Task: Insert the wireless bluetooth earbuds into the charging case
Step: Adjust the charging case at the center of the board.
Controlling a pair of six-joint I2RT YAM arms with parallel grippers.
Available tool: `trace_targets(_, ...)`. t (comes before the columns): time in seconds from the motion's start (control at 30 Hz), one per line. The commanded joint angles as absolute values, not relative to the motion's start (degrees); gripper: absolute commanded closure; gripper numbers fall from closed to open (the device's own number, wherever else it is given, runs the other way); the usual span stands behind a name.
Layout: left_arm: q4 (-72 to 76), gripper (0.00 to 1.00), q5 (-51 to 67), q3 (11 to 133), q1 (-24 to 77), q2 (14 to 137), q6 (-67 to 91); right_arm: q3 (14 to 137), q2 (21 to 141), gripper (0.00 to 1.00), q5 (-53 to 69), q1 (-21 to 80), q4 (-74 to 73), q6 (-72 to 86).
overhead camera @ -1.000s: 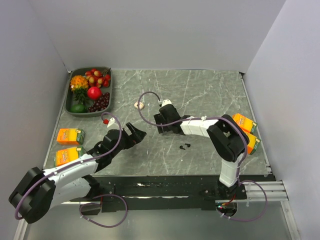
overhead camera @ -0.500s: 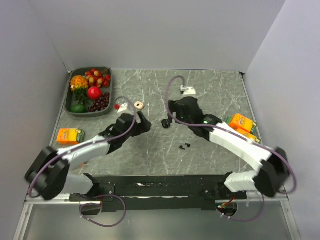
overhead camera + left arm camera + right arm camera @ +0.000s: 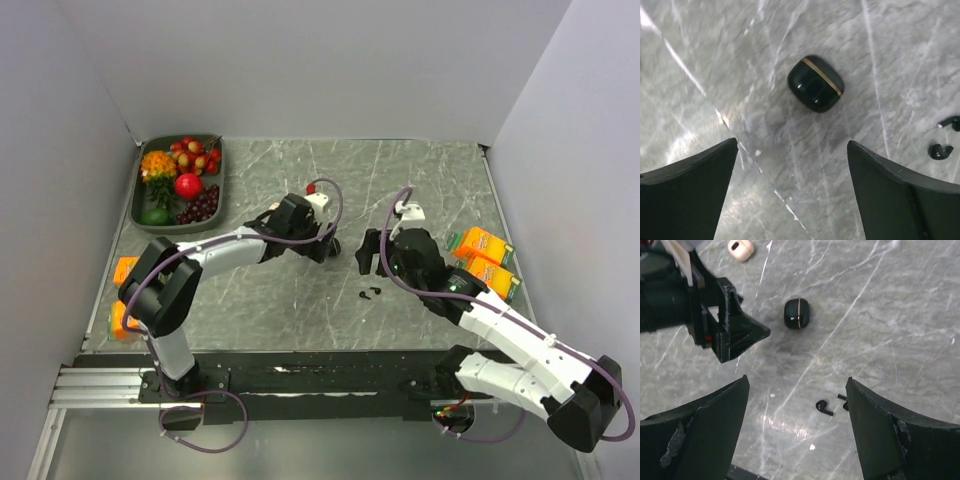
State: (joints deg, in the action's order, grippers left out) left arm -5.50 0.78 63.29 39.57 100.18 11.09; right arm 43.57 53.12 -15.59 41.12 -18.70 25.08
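Right, starting at my left gripper (image 3: 792, 145): its fingers stand wide apart at the bottom corners of the left wrist view, with only bare marble between them. They are released and grasp nothing. Just above the gap, near the frame's centre, the charging case (image 3: 816, 83) lies on the table (image 3: 420, 180). It is a glossy black pebble with a thin gold line across it, and neither finger touches it. At the right edge of that view I see the wireless bluetooth earbuds (image 3: 940, 151), two tiny black pieces lying close together on the stone.

My right gripper (image 3: 797, 380) is spread open too and holds nothing, its fingers in the lower corners of the right wrist view. The earbuds sit between them, toward the right finger and low in the frame. The case is higher, just above centre, and one dark finger of the left gripper points at it from the left. A beige ring-shaped object (image 3: 740, 248) lies at the top edge.

From overhead, both grippers meet near the middle of the table, with the earbuds just below them. I cannot separate the case from the left gripper's dark fingers there. A tray (image 3: 134, 210) of fruit sits at upper left, and orange cartons (image 3: 485, 245) lie at the right edge.
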Motion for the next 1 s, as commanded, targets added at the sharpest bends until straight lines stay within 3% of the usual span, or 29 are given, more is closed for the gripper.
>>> trace_targets(0.0, -5.9, 0.04, 4.4, 68.9, 39.8, 103.6, 2.8, 43.7, 49.8, 0.14, -14.1, 41.5, -18.4, 25.0)
trace_targets(0.17, -9.9, 0.05, 4.5, 76.3, 40.1, 111.4, -3.6, 43.9, 46.7, 0.14, -13.8, 41.4, -19.6, 24.4)
trace_targets(0.43, -6.0, 0.01, 6.9, 72.6, 40.0, 112.5, -10.5, 43.0, 42.2, 0.14, -13.5, 41.4, -21.2, 24.8)
trace_targets(0.97, -1.1, 0.0, 14.4, 71.6, 39.0, 114.2, -19.8, 43.2, 44.5, 0.15, -12.7, 41.5, -21.6, 25.3)
